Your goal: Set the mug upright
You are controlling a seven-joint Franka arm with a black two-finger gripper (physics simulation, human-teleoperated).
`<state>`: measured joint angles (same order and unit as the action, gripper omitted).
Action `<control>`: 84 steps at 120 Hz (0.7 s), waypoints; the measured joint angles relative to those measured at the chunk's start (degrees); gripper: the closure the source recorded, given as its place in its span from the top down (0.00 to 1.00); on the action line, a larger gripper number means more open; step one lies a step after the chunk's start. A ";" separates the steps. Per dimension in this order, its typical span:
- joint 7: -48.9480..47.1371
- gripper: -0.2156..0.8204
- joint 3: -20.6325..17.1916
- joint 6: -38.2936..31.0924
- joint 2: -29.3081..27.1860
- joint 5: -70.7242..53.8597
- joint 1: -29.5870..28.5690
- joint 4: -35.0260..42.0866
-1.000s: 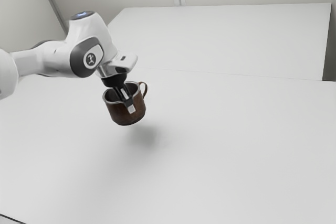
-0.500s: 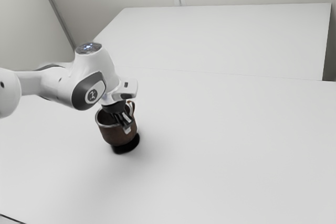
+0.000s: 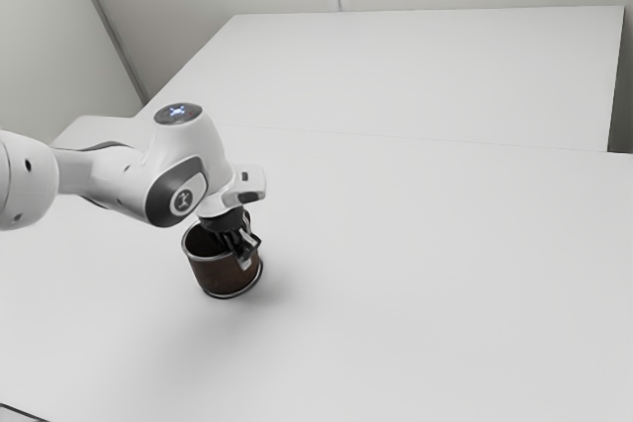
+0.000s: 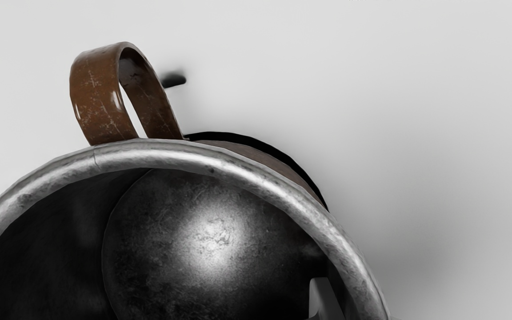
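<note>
1. Lets go of the mug's wall with the gripper, opening with one finger inside and the other outside.
2. Has the mug mouth up, upright or nearly so, toward the exterior view's left, base down at the table.
3. In the wrist view, looks over the metal rim into the dark interior.
4. Leaves the brown handle untouched, apart from the fingers.
</note>
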<state>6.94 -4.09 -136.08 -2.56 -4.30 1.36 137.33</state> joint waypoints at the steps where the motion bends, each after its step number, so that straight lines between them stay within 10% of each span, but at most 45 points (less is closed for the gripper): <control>1: -0.09 0.06 0.00 -0.03 0.02 0.02 0.00 0.02; 37: -1.74 0.57 -0.04 0.59 -1.26 1.75 0.10 -0.19; 84: -4.52 0.76 -0.04 19.66 -1.54 1.46 0.48 -16.84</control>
<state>2.42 -4.13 -116.43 -4.10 -2.83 1.84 120.50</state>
